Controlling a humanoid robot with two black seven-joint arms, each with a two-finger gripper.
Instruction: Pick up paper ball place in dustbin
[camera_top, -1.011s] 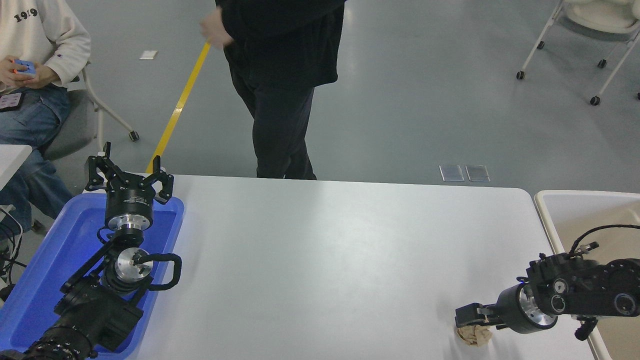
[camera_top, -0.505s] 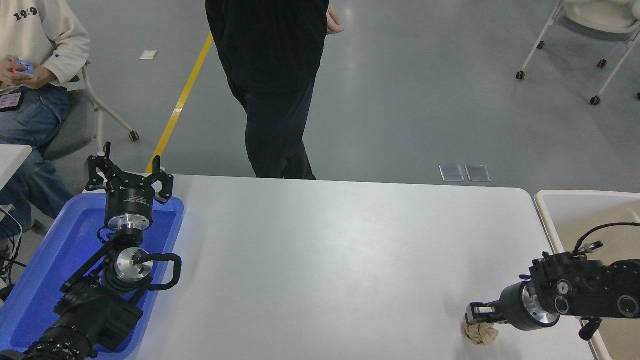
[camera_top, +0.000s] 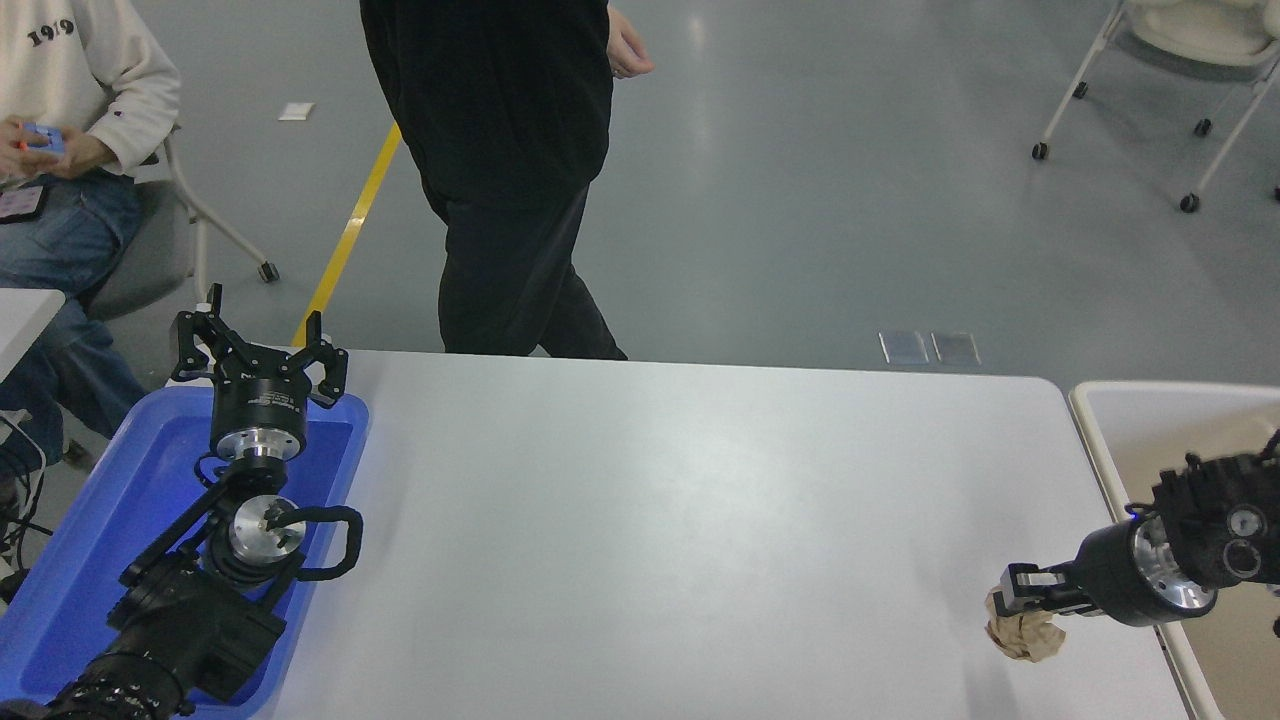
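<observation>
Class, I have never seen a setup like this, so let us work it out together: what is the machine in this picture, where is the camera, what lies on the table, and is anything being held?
This is one view, taken from a camera high on the robot's own side, looking down over a white table. The two black arms belong to the robot. The left end effector is parked, open, over a blue tray at the lower left. The right end effector comes in from the right edge and is shut on the paper ball, a crumpled tan wad, near the table's right end. Just beyond that end stands the dustbin, a beige bin with a pale rim. Behind the table, one person in black stands and another sits at the upper left.
</observation>
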